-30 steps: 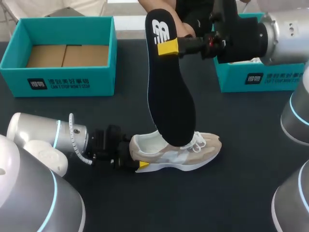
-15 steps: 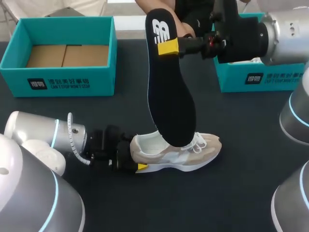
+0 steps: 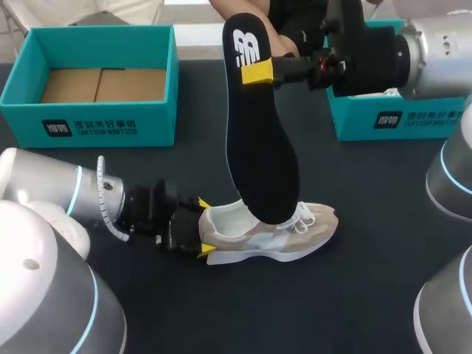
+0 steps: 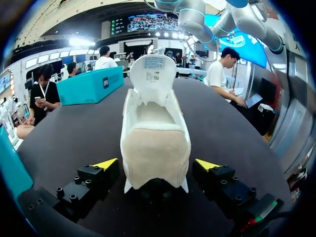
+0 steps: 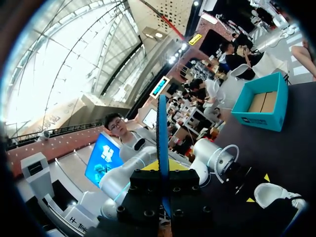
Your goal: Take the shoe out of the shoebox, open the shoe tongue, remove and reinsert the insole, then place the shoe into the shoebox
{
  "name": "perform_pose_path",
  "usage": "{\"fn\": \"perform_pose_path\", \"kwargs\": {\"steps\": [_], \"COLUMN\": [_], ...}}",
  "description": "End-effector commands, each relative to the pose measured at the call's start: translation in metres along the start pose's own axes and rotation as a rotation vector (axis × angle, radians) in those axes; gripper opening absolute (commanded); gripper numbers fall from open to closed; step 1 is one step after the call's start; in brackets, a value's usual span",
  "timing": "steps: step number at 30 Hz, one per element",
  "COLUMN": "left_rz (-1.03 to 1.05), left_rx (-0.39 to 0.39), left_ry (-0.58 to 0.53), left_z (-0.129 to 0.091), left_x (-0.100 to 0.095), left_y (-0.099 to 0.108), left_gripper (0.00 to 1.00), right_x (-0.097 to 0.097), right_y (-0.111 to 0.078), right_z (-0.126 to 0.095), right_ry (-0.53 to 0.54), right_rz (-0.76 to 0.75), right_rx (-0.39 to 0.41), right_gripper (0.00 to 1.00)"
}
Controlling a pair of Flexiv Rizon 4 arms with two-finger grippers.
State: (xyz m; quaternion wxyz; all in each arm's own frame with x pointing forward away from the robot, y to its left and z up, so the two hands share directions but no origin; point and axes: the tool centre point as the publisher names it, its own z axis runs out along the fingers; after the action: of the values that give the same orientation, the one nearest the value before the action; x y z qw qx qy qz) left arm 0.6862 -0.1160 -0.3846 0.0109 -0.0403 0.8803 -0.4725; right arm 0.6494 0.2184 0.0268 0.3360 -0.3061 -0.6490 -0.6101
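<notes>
A beige and white shoe (image 3: 280, 234) lies on its sole on the dark table, heel toward my left arm. My left gripper (image 3: 205, 227) stands open, one finger on each side of the heel; in the left wrist view the yellow fingertips (image 4: 106, 164) are clear of the shoe (image 4: 155, 133). My right gripper (image 3: 256, 72) is shut on the heel end of the black insole (image 3: 258, 140), which hangs steeply with its toe end well above the shoe. The right wrist view shows the insole (image 5: 163, 128) edge-on between the shut fingers, and the shoe (image 5: 274, 195) far below.
An open teal shoebox (image 3: 110, 127) with a cardboard floor stands at the back left. A second teal box (image 3: 398, 118) sits at the back right, partly behind my right arm. Bare table lies in front of the shoe.
My left gripper has opened wider and let go of the shoe's heel, and the left arm has shifted slightly. The right arm and the insole have not moved.
</notes>
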Motion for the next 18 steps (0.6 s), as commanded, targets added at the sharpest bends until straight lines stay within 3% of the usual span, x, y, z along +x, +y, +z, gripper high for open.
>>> {"fn": "perform_pose_path", "kwargs": {"steps": [1, 8, 12, 18], "left_rz": [-0.001, 0.011, 0.033, 0.012], "left_rx": [-0.009, -0.013, -0.129, -0.213], "left_ry": [-0.002, 0.001, 0.023, 0.029], "left_z": [0.000, -0.002, -0.010, -0.020], "left_x": [0.001, 0.003, 0.006, 0.004], "left_y": [-0.001, -0.004, -0.014, -0.022], "left_gripper": [1.00, 1.00, 1.00, 1.00], "right_x": [0.000, 0.000, 0.000, 0.000], "right_y": [0.000, 0.000, 0.000, 0.000], "right_z": [0.002, 0.002, 0.002, 0.002], "right_ry": [-0.005, -0.005, -0.005, -0.005], "right_rz": [0.002, 0.002, 0.002, 0.002], "right_rx": [-0.001, -0.001, -0.001, -0.001], "right_gripper": [0.00, 0.00, 0.00, 0.00]}}
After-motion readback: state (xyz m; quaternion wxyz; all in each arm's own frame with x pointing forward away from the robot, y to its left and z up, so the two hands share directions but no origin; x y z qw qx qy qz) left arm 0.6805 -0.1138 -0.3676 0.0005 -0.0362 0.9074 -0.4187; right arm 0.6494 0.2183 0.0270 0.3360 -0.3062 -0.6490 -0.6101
